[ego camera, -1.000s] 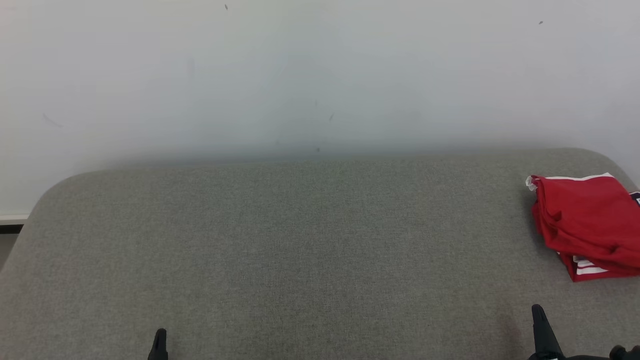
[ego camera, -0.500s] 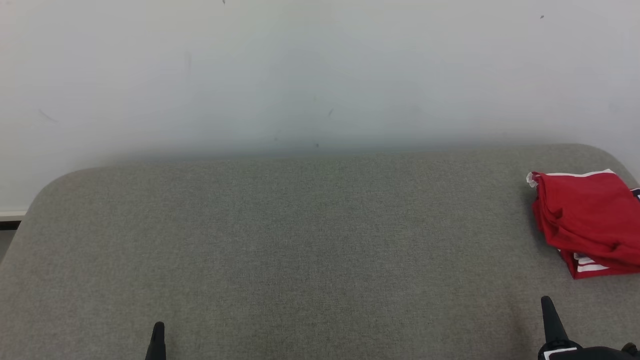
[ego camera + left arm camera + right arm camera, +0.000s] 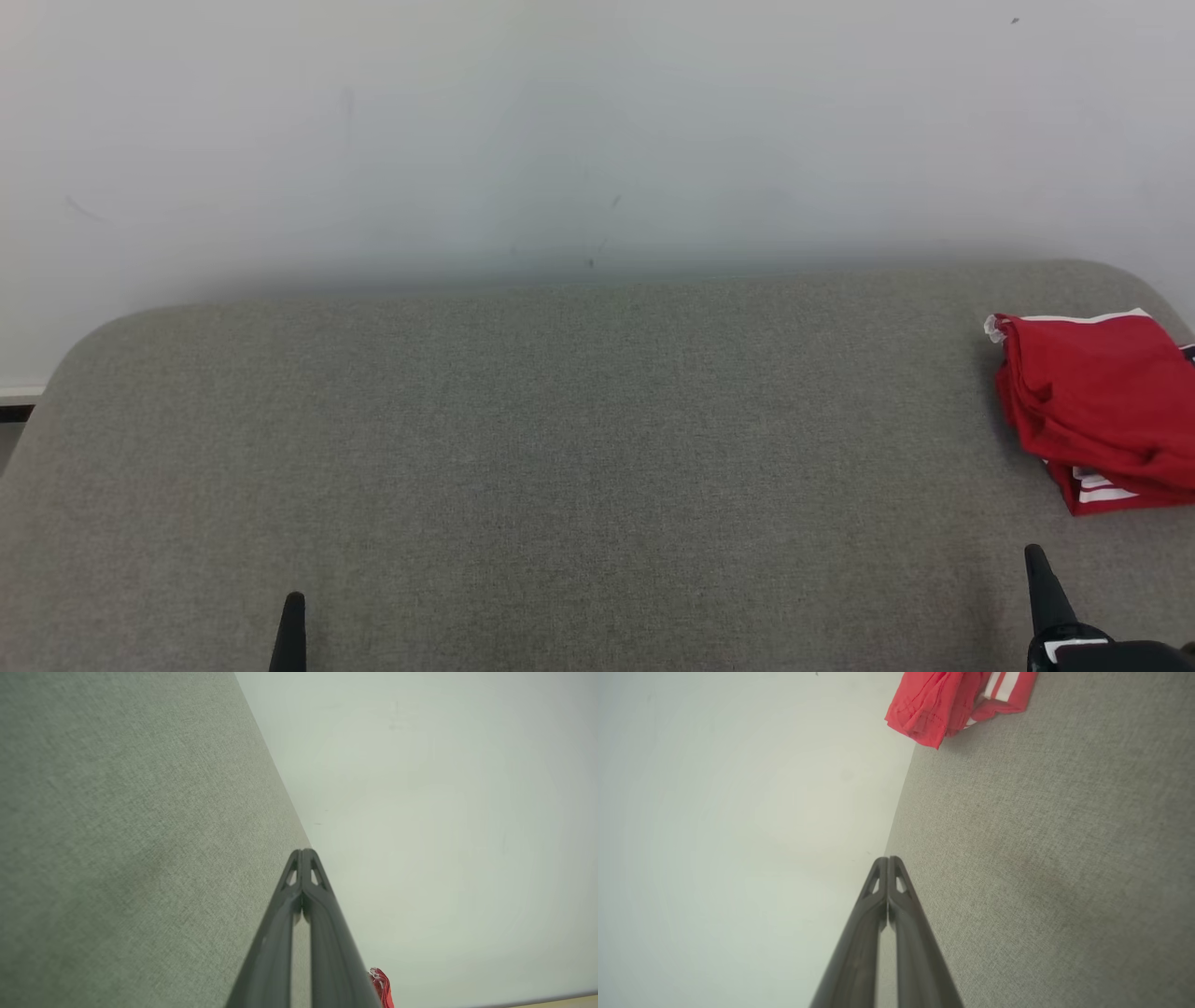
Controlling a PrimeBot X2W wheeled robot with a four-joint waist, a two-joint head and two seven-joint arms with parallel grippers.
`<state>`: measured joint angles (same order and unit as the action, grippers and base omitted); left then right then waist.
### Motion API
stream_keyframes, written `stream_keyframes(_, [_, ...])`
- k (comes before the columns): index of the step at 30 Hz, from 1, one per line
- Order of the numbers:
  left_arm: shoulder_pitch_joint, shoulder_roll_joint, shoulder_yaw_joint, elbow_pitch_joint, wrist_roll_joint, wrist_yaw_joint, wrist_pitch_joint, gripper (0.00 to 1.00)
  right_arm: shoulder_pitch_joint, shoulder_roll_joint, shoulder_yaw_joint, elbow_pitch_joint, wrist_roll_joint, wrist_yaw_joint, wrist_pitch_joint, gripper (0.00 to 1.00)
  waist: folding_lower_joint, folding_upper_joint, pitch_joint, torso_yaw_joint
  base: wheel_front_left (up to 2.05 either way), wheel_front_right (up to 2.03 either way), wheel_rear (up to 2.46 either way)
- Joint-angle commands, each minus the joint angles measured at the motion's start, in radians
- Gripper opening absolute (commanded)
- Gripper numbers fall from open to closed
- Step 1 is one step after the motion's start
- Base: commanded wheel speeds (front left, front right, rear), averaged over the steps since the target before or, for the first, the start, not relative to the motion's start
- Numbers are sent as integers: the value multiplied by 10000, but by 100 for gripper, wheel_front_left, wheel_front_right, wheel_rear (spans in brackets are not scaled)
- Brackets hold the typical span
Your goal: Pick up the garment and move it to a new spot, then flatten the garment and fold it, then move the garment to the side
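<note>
Head view: the folded red garment with white stripes (image 3: 1092,401) lies at the far right of the grey fabric-covered tabletop (image 3: 560,448), well apart from the dark left claw (image 3: 293,630) and right claw (image 3: 1041,583), both pinched closed and empty at the near edge. Since a second ago the whole frame has slid with the camera, and the right claw has edged rightward; the task seems all but complete. Left wrist view: fingers pressed together, a red sliver (image 3: 380,987) beside them. Right wrist view: fingers together, garment (image 3: 943,704) far off by the pale wall (image 3: 714,812)
</note>
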<state>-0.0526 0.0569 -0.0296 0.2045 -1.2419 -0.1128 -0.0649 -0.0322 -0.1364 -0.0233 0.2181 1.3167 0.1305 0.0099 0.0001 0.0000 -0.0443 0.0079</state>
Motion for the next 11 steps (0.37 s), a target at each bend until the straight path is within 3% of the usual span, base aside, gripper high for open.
stream_keyframes(1, [-238,76,8,9,-256,-42,52,0,-127,-56,-85,-25,264,4,76,0,0,0,13,-3,0,0,0])
stream_keyframes(11, [-427,79,9,188,-1205,-89,228,0,-256,-41,-323,27,1134,4,314,0,-1,0,104,-19,0,0,0])
